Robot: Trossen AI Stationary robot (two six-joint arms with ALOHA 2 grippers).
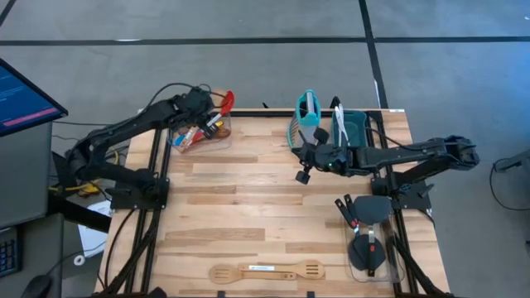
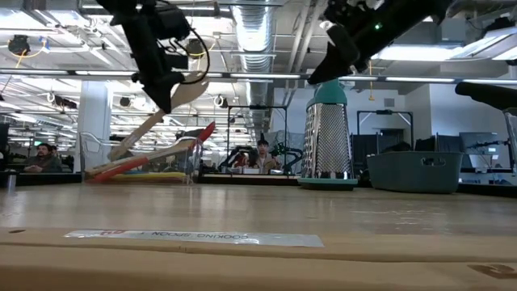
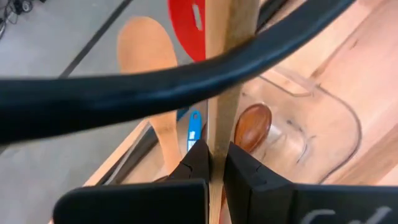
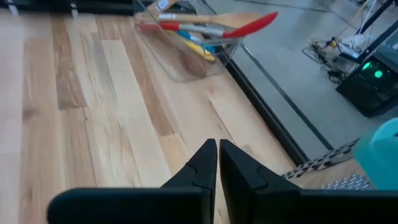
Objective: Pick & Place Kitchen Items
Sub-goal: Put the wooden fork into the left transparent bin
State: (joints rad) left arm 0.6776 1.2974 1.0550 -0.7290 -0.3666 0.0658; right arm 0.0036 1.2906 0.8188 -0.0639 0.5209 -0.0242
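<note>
A clear container (image 1: 201, 139) at the table's far left holds several utensils, among them a red slotted spatula (image 3: 189, 25), a pale wooden spoon (image 3: 146, 56) and a dark wooden spoon (image 3: 254, 124). My left gripper (image 1: 211, 116) is over it, shut on a wooden utensil (image 3: 219, 118). The teal box grater (image 1: 308, 116) stands upright at the far edge. My right gripper (image 1: 303, 175) is just in front of it, above the table, shut and empty (image 4: 217, 155). A wooden spoon and a slotted spatula (image 1: 265, 271) lie at the near edge. My left gripper pinches the wooden utensil's handle (image 3: 217, 140) between its two fingers (image 3: 199, 163), which lie across it and come from above. In the low view the utensil (image 2: 153, 121) slants, its lower end down among the utensils in the container.
A teal bin (image 1: 354, 129) stands right of the grater. A clear container (image 1: 373, 248) with black spatulas (image 1: 356, 217) sits at the near right. A black cable (image 3: 186, 81) crosses the left wrist view. People sit in the room behind the table (image 2: 262, 153).
</note>
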